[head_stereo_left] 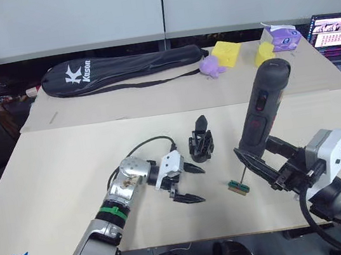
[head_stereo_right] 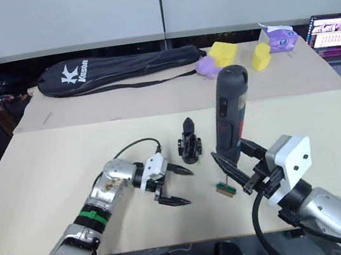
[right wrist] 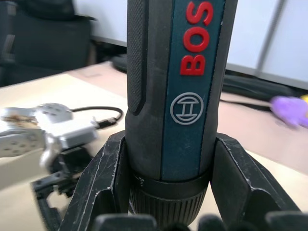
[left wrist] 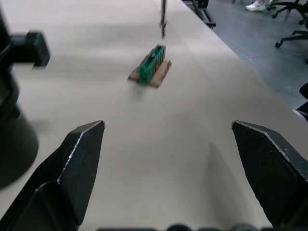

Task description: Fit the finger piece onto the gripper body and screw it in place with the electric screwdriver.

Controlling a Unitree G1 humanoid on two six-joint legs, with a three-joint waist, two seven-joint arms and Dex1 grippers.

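A: Where's the work itself?

B: The gripper body [head_stereo_left: 201,145], a small black blocky assembly of linkages, stands on the pale tan table [head_stereo_left: 67,168] near its middle. A flat black pointed fin, the finger piece [head_stereo_left: 201,123], rises upright from its top, so it looks already fitted, though I can't tell whether it is fully seated.

A: And the tool?

B: The electric screwdriver [head_stereo_left: 264,110], a thick dark grey cylinder with red lettering, is clamped upright in the right gripper [head_stereo_left: 260,168], bit pointing down. The bit tip sits just above a small green rectangular block [head_stereo_left: 238,187] on a brown base, to the right of the gripper body and apart from it.

A: The other arm?

B: The left gripper [head_stereo_left: 190,184] hovers just beside the gripper body on its left, fingers spread wide and holding nothing.

A: So how far along?

B: Fitting seems done. Screwing is left: my guess is the bit is collecting a screw from the block, after which it must be driven into the body.

A: Anything else around?

B: A long black racket bag [head_stereo_left: 123,67] lies on the far table, well apart.
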